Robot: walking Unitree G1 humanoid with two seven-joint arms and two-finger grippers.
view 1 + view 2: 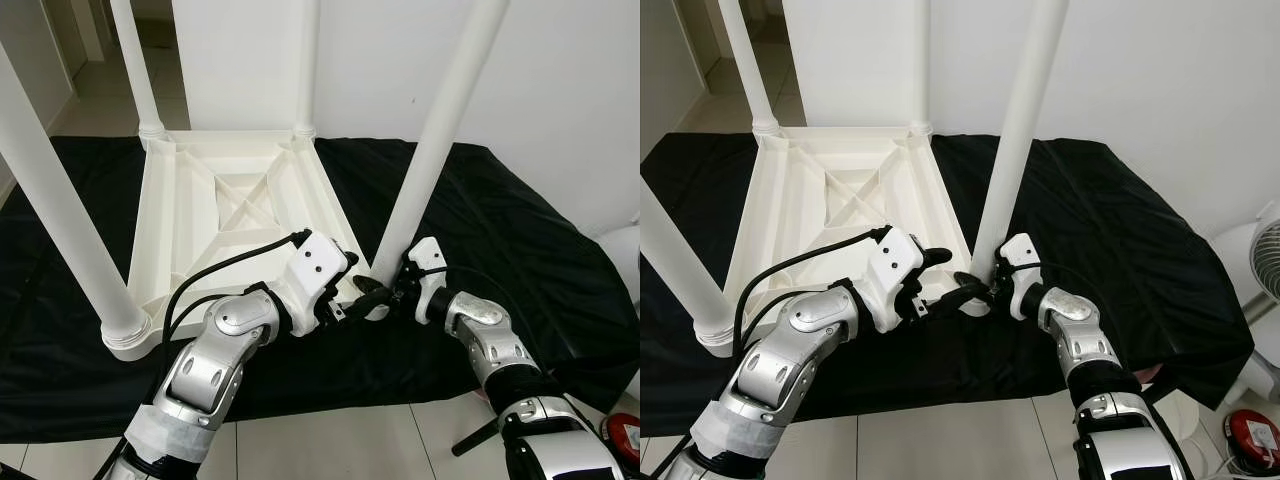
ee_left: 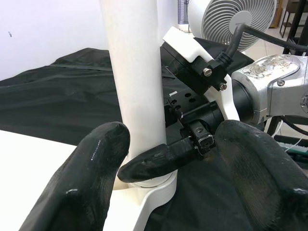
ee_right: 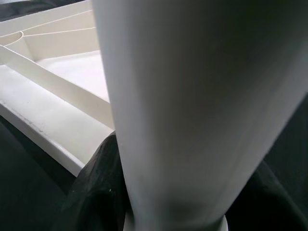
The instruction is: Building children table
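At the near right corner of the upturned white plastic tabletop (image 1: 230, 215), the right gripper (image 1: 975, 283) clasps the white cylindrical leg (image 1: 1015, 150); the left gripper (image 1: 940, 275), spread wide beside it, could knock it crooked

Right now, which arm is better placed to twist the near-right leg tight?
Right, probably. The right hand already grips the white round plastic leg low, near its socket in the upturned white plastic tabletop. The left hand hangs open beside it.

Both arms reaching forward and inward, left gripper (image 1: 940, 280) fingers spread, right gripper (image 1: 975, 283) clamped (fingertips held apart by the leg)
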